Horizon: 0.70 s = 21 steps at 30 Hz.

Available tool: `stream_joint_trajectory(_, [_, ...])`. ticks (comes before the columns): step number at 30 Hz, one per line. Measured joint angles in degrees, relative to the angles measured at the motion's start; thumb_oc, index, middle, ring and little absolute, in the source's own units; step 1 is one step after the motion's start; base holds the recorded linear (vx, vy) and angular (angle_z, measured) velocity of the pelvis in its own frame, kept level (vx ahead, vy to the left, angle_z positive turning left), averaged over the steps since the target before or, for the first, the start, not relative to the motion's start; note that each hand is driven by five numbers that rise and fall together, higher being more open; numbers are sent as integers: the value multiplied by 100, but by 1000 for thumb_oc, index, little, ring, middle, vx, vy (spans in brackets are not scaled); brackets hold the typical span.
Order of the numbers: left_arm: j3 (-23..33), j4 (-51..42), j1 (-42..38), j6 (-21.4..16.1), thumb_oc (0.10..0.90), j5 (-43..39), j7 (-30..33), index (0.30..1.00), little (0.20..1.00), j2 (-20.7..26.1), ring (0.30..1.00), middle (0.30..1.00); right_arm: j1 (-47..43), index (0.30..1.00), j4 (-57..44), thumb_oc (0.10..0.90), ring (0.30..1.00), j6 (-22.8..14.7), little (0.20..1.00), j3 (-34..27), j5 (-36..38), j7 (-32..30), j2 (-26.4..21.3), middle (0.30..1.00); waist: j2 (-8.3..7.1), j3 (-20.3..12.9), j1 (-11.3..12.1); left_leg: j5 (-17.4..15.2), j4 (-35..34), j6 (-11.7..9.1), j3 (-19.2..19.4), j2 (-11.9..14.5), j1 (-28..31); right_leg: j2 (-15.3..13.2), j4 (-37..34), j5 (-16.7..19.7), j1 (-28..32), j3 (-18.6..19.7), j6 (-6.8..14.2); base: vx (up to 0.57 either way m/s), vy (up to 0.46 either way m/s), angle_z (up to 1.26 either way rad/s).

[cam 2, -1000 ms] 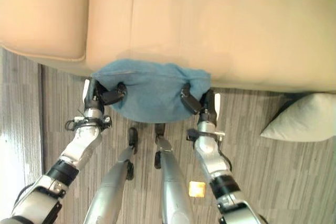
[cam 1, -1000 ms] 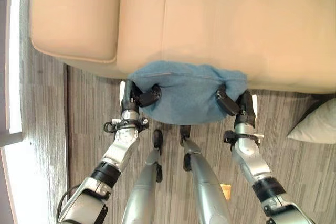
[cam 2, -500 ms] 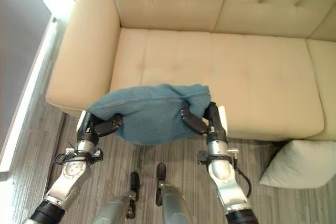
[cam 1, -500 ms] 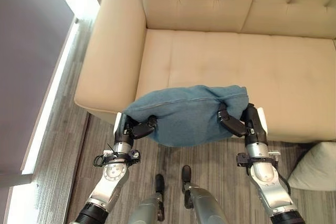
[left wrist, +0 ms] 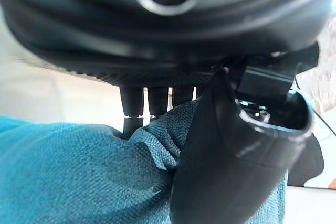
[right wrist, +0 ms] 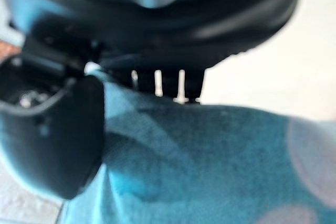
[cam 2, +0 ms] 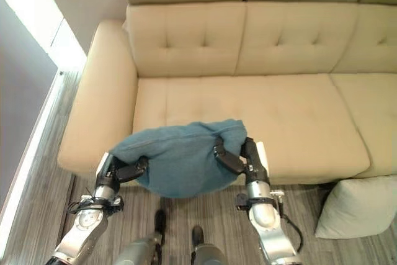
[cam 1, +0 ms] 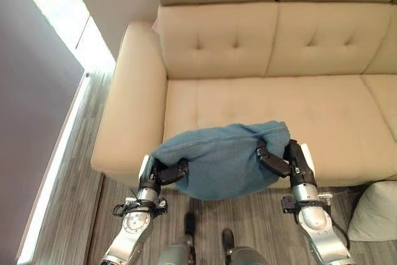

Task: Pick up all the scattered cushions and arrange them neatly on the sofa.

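While my left hand (cam 1: 162,174) and right hand (cam 1: 280,158) pinch the blue cushion (cam 1: 222,159) over the sofa (cam 1: 260,103) seat's front edge, early release risks a floor drop.

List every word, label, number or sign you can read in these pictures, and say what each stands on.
None can be read: the blue cushion, gripped at each end by the left hand and right hand, the sofa and the pale cushion on the floor bear no visible print.
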Motion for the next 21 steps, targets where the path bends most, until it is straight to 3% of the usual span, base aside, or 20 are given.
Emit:
stream_joint_trajectory(1, [11,-8,-9,1,400,5,0,300,300,4,300,300,25,300,-33,400,300,0,300,-3,1,16,-4,300,-1,-7,-9,-3,-23,2,11,-54,51,-53,93,-42,-15,14,51,32,103,-35])
stream_joint_trajectory(2, [71,-36,-78,-2,400,47,9,300,300,109,300,300,-21,300,-63,400,300,6,300,10,9,83,78,300,-35,-18,32,-93,-42,126,210,-147,147,-228,789,-126,-295,53,267,51,50,-36])
stream_joint_trajectory(5, [215,-35,-120,-2,400,113,44,300,300,216,300,300,-29,300,-62,400,300,9,300,87,11,206,215,300,-27,-21,161,-175,-60,208,249,-131,306,-334,1115,-216,-422,-15,353,101,0,-29])
stream_joint_trajectory(8, [291,-34,-79,-4,400,144,50,300,300,275,300,300,-74,300,-61,400,300,15,300,204,13,270,199,300,-27,-21,171,-184,-235,192,310,-82,519,-392,717,-209,-426,-279,355,137,-99,-17])
stream_joint_trajectory(9, [419,-42,-3,-4,400,153,49,300,300,281,300,300,-124,300,-62,400,300,14,300,261,13,355,206,300,-67,-51,178,-192,-314,178,393,-87,617,-387,-99,-20,-440,-320,372,134,-148,-15])
stream_joint_trajectory(11, [434,-38,31,-8,400,151,49,300,300,236,300,300,-139,300,-56,400,300,15,300,275,16,359,196,300,-97,-64,177,-256,-346,88,393,-93,620,-384,-449,248,-571,-362,410,138,-173,-10])
stream_joint_trajectory(15, [372,-36,219,-5,400,154,13,300,300,162,300,300,-32,300,30,400,300,42,300,247,16,360,168,300,-217,-156,119,-341,-347,-162,227,-82,698,-317,-1090,1308,-367,-452,123,163,-231,15])
stream_joint_trajectory(18, [332,-39,327,1,400,151,-1,300,300,37,300,300,-7,300,65,400,300,95,300,221,17,361,95,300,-143,-207,149,-357,-254,-335,136,174,695,-56,-1379,1367,-142,-586,-13,118,-249,16])
stream_joint_trajectory(19, [221,-17,307,6,400,147,-2,300,300,8,300,300,39,300,66,400,300,107,300,172,20,337,31,300,-155,-207,97,-403,44,-415,-51,271,582,4,-1420,1349,-9,-756,-175,37,-184,50])
stream_joint_trajectory(21, [151,-7,323,14,400,146,-21,300,300,-27,300,300,27,300,66,400,300,109,300,135,23,333,-91,300,-155,-206,98,-436,263,-499,-84,335,529,39,-1403,1286,61,-865,-287,44,-196,44])
